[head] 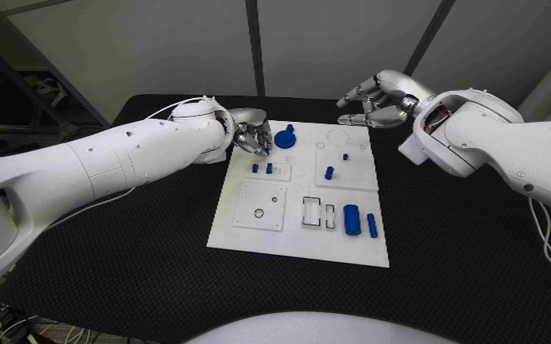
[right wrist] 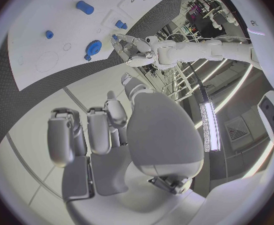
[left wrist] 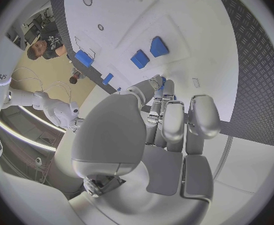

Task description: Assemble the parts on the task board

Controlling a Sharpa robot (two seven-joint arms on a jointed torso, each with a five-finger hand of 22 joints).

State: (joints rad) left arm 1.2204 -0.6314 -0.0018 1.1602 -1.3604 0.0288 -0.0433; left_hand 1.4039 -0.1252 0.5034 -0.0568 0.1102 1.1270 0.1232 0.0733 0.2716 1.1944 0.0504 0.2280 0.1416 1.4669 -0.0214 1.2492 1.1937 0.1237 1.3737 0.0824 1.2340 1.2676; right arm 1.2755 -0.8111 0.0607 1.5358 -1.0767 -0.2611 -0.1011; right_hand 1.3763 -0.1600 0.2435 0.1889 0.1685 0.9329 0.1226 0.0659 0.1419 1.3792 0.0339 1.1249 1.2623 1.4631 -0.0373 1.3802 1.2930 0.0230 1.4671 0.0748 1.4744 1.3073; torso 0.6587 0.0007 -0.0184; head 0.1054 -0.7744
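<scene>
- Hovering at the upper left corner of the task board (head: 296, 236), the left hand (head: 249, 138) has fingers curled in beside the round blue part (head: 285, 138); whether they touch it, I cannot tell.
- Up at the frame's upper right, the right hand (head: 381, 101) hangs beyond the board's far edge, fingers loosely bent, holding nothing.
- Risk, to my eye: a careless finger could knock the small blue pegs (head: 262, 168) nearby.

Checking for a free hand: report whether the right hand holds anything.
Empty: the right hand hovers beyond the task board, fingers curled around nothing.
</scene>
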